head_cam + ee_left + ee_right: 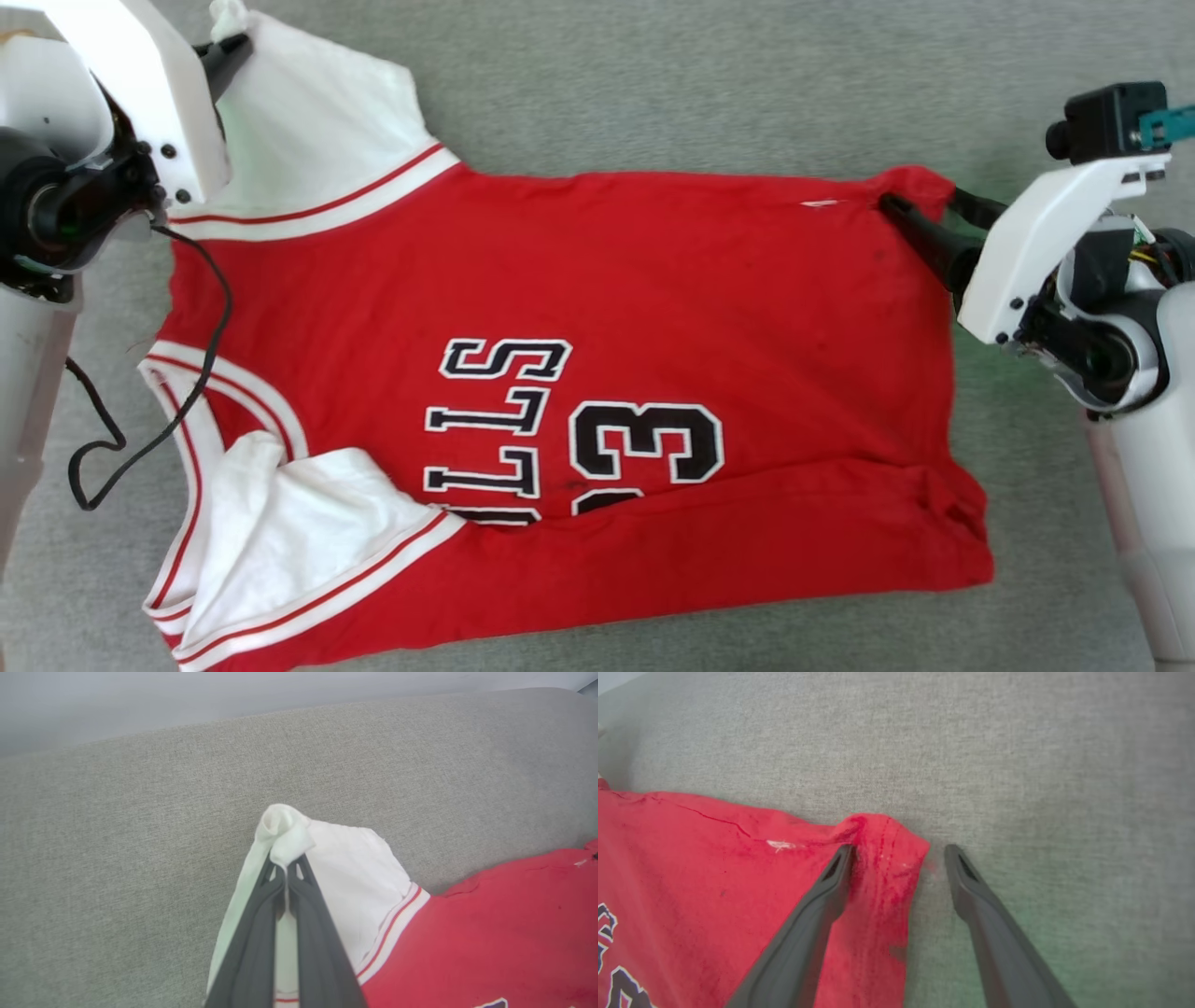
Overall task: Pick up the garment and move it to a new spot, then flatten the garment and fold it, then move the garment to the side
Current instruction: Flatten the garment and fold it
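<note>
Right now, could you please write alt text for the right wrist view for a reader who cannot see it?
The right gripper's two dark fingers stand open astride a bunched corner of the red garment, one over the cloth, the other over the bare grey fabric surface. The garment spreads to the left, with black lettering at the lower left.

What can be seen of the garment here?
The garment is a red knit T-shirt with white sleeves, striped trim and black white-outlined lettering. It lies spread, front up, on the grey surface, its near side folded over part of the print, near sleeve crumpled. The left gripper is shut on the far sleeve's tip; the open right gripper straddles a hem corner.
</note>
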